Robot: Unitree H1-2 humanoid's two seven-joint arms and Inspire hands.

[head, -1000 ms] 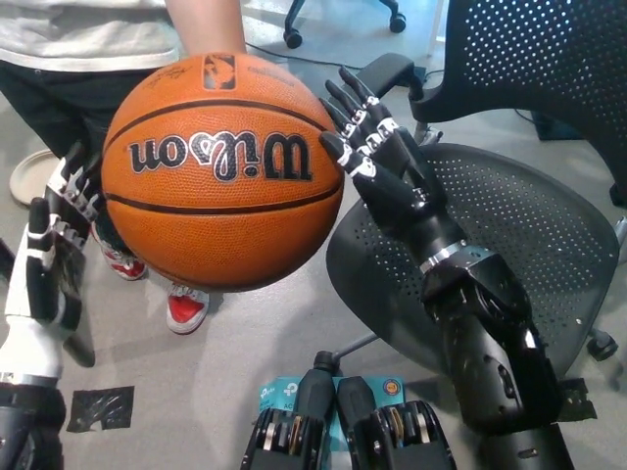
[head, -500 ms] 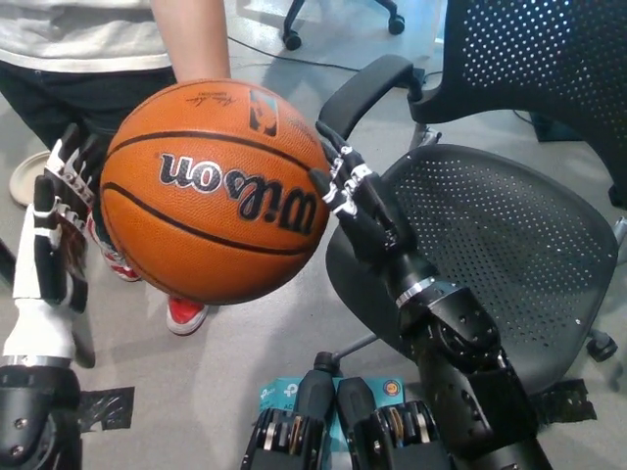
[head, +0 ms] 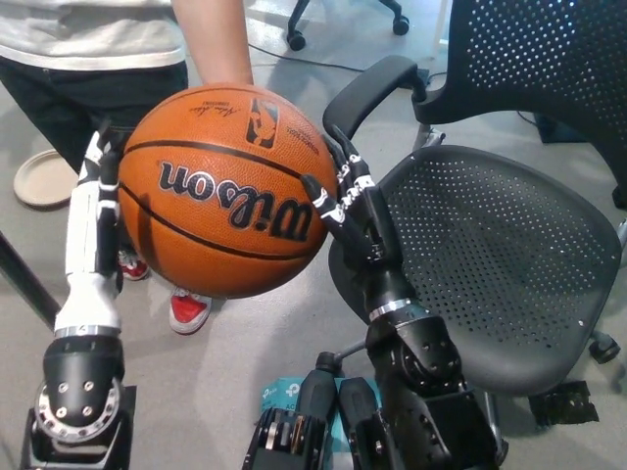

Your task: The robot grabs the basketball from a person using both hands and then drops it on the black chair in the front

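An orange Wilson basketball [head: 230, 191] hangs in the middle of the head view, above the floor and just left of the black chair. My white left hand [head: 96, 211] lies flat against its left side. On its right side my black right hand [head: 348, 211] presses with the fingers spread over the ball. A person's forearm [head: 211, 39] comes down from the top to the ball's far side; that person's hand is hidden behind the ball. The black mesh chair seat [head: 490, 245] is to the right, below ball height.
The chair's armrest [head: 367, 83] and backrest [head: 539, 69] rise right of the ball. The person stands at the upper left, red shoes [head: 186, 308] under the ball. A round pale plate [head: 44, 178] lies on the floor at left. Another chair's wheeled base [head: 343, 15] shows at the top.
Both hands have closed in on the ball's sides, the left moving right. The ball has shifted slightly right toward the chair and rolled a little.
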